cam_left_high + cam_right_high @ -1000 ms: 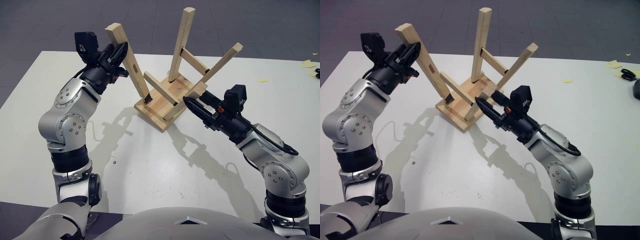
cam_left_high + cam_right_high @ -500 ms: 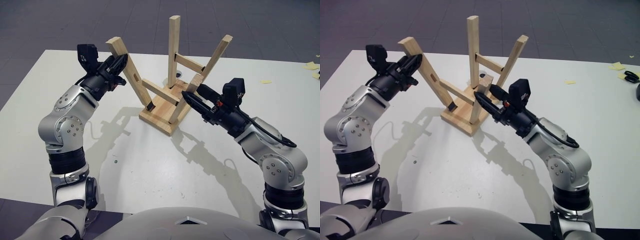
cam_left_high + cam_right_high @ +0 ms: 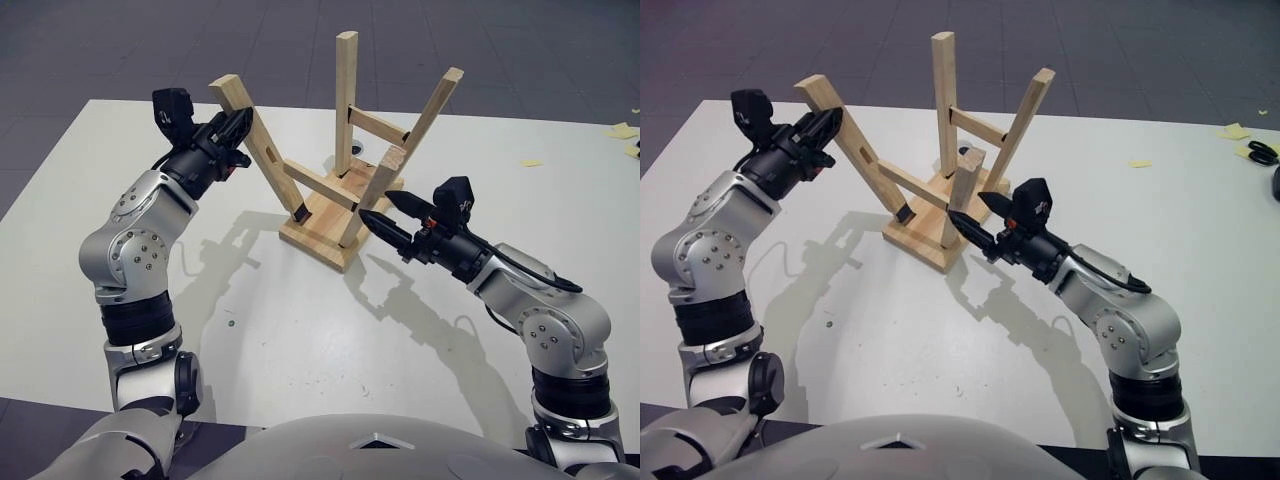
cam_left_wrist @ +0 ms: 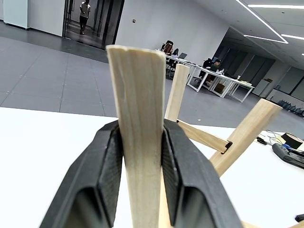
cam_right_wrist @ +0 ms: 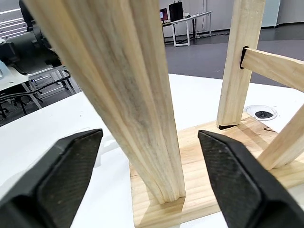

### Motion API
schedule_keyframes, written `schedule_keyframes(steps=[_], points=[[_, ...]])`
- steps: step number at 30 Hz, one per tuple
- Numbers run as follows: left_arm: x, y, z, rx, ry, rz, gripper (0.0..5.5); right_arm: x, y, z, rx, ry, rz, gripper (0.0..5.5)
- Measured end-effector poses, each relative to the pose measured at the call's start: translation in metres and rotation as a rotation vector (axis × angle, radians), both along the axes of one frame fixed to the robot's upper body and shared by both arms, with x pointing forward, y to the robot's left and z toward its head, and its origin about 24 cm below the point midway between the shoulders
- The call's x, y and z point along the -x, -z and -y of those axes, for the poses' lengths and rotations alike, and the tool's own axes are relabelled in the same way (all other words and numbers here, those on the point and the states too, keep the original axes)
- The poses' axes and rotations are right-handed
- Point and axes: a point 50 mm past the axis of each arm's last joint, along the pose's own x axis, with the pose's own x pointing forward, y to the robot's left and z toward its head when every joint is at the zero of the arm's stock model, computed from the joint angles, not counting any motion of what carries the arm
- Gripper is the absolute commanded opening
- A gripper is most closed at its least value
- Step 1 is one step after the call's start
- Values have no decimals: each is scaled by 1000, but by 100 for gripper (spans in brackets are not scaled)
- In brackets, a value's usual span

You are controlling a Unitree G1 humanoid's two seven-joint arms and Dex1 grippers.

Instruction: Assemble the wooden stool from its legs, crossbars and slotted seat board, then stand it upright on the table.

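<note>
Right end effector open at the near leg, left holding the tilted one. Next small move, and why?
Probably close the right end effector on the near leg: its fingers sit apart either side, not touching. The left end effector clamps the tilted leg, and the stool rests inverted on its seat board, needing a second grip.

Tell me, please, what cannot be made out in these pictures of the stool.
- Left wrist view: lower end of the held leg, cut off by the picture's bottom edge.
- Right wrist view: top of the near leg, cut off by the picture's edge.
- Eye views: downward face of the seat board, hidden by the board itself.
</note>
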Motion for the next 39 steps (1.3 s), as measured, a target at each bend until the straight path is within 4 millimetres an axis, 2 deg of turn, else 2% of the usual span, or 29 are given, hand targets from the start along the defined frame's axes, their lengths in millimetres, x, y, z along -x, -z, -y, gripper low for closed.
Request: schedule_keyframes(steps=[8,15,31,39], points=[[1,-9,2,40,43,3,104,0,2,1,0,10,-8,540],[1,-4,4,-43,53,-6,104,-1,2,0,-5,17,-10,540],[-3,5,6,3,3,-3,104,-3,5,2,12,42,-11,540],[2,5,8,-110,55,26,104,-3,5,1,4,44,-9,540]])
